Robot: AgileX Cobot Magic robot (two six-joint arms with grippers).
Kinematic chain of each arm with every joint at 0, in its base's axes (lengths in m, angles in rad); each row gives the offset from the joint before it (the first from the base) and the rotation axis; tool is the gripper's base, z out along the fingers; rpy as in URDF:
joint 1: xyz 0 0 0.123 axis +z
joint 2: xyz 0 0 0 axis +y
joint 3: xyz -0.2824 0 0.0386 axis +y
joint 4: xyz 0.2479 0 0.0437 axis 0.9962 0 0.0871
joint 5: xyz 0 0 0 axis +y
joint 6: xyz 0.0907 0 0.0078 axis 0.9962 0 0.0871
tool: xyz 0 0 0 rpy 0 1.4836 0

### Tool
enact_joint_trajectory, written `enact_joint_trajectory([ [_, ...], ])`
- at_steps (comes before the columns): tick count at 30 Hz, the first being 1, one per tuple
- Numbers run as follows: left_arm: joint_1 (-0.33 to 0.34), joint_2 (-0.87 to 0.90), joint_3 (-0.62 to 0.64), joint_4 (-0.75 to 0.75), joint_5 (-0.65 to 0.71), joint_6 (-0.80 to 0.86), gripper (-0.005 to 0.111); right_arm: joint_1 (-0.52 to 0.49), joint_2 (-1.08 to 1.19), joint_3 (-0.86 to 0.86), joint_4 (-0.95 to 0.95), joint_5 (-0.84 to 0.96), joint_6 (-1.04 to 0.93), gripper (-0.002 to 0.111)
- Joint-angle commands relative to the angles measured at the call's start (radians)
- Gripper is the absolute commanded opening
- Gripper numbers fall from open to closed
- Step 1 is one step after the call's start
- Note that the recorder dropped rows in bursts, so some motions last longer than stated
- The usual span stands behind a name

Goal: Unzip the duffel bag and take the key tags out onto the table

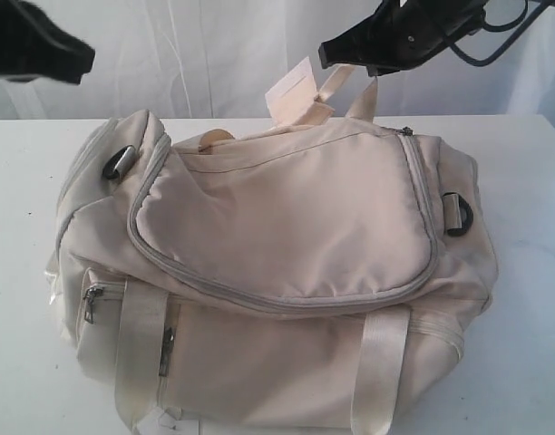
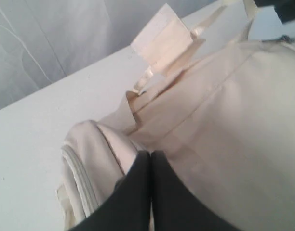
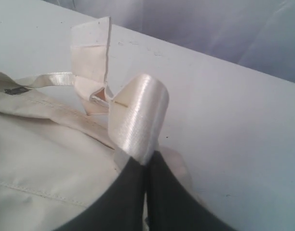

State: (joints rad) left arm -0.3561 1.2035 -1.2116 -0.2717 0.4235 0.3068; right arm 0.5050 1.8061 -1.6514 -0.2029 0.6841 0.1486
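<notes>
The cream-white duffel bag lies on the white table. Its grey zipper runs shut round the top flap, and the pull sits at the far right corner. My right gripper is above the bag's far side, shut on the loop of a webbing handle and holding it up. My left gripper hangs above the bag's left end, shut with nothing in it. The key tags are hidden.
A cream cloth grip flap sticks up at the far handle. Black D-rings sit at both ends. A small zipped side pocket and the near handle face the front. A white curtain hangs behind.
</notes>
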Motion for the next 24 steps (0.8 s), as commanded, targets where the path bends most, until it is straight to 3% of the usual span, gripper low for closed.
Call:
enact_joint_trajectory([
  [1, -0.004, 0.156, -0.128, -0.004, 0.001, -0.061, 0.0, -0.007, -0.034, -0.012, -0.011, -0.012, -0.017, 0.0],
  [6, 0.007, 0.347, -0.259, -0.112, 0.104, -0.087, 0.0, -0.007, -0.102, -0.012, -0.011, -0.019, -0.017, 0.0],
  [8, 0.005, 0.405, -0.3, -0.21, 0.146, -0.02, 0.004, -0.007, -0.13, -0.012, -0.011, -0.032, -0.017, 0.0],
  [10, 0.005, 0.449, -0.33, -0.366, 0.188, 0.104, 0.013, -0.007, -0.147, -0.012, -0.013, -0.035, -0.024, 0.0],
  [16, 0.001, 0.545, -0.357, -0.923, 0.251, 0.575, 0.06, -0.007, -0.147, -0.01, -0.006, -0.008, -0.041, 0.0],
  [18, -0.012, 0.574, -0.357, -1.032, 0.252, 0.721, 0.066, -0.007, -0.147, -0.01, -0.006, -0.008, -0.041, 0.0],
  [24, -0.095, 0.661, -0.357, -1.221, 0.182, 1.002, 0.066, -0.007, -0.147, -0.01, -0.002, -0.006, -0.03, 0.0],
])
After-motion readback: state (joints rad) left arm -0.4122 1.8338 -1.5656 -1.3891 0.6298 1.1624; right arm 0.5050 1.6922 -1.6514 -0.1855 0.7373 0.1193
